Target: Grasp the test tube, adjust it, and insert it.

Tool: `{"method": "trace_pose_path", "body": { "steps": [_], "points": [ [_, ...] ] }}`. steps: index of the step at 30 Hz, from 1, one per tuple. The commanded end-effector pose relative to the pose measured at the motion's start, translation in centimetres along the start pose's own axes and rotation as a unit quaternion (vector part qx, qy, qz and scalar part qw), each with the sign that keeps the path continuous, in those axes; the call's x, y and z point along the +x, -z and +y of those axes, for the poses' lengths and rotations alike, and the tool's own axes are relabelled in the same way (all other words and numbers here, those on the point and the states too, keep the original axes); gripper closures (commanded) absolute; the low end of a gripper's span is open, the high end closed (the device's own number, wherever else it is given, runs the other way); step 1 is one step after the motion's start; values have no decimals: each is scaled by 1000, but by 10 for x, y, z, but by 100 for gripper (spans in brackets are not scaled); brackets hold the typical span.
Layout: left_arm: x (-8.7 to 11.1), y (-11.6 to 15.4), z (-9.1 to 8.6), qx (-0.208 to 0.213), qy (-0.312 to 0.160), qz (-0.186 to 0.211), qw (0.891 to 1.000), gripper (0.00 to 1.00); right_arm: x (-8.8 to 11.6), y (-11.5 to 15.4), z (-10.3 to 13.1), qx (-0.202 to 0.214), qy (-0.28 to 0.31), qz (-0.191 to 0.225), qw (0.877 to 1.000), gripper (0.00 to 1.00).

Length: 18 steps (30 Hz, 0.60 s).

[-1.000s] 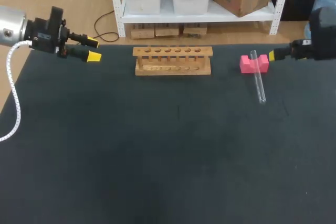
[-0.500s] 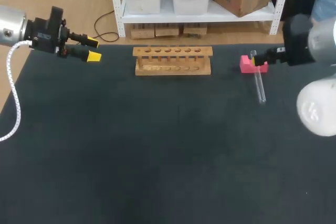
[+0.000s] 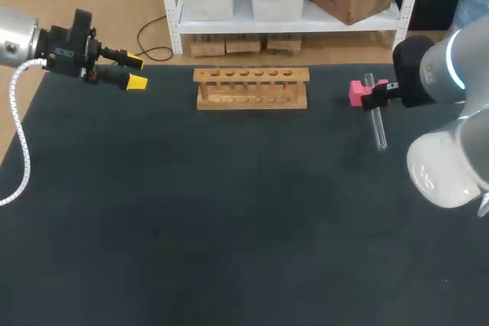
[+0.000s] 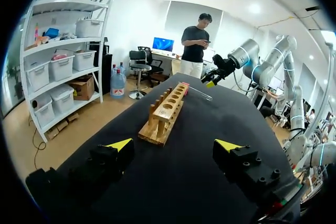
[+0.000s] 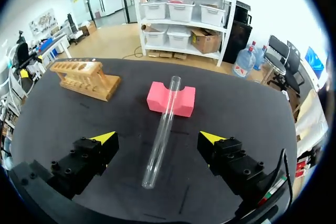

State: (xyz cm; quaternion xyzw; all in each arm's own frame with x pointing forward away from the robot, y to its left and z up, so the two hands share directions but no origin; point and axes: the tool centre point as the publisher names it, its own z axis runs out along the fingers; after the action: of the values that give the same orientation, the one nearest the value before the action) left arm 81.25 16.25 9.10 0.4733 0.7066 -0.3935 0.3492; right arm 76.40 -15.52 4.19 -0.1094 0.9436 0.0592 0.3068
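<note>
A clear glass test tube (image 3: 377,124) lies on the black table (image 3: 229,211), its far end resting in the notch of a pink foam block (image 3: 357,93). A wooden tube rack (image 3: 252,88) with a row of holes stands at the back middle. My right arm (image 3: 428,74) reaches over the block. In its wrist view the right gripper (image 5: 158,139) is open above the test tube (image 5: 167,111), one finger on each side and neither touching. The pink block (image 5: 181,100) is just ahead and the rack (image 5: 84,77) further off. My left gripper (image 3: 136,71) is open at the back left, holding nothing.
In the left wrist view the rack (image 4: 167,111) stands ahead of the open left gripper (image 4: 174,145), with the pink block (image 4: 182,85) and tube (image 4: 202,94) beyond it. A white cable (image 3: 19,146) hangs from the left arm past the table's left edge.
My right arm has swung in from the right edge, and its gripper is now over the tube and pink block. The left arm, the rack and the tube have not moved.
</note>
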Motion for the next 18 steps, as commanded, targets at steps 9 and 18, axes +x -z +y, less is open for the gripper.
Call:
{"method": "trace_pose_path", "body": {
  "steps": [9, 18],
  "points": [
    [1, 0, -1, -1, -1, -1, 1000, 0, 1, -32, -3, 187, 8, -1, 982, 0],
    [1, 0, -1, -1, -1, -1, 1000, 0, 6, -45, -7, 185, 10, 3, 983, 0]
  ]
}}
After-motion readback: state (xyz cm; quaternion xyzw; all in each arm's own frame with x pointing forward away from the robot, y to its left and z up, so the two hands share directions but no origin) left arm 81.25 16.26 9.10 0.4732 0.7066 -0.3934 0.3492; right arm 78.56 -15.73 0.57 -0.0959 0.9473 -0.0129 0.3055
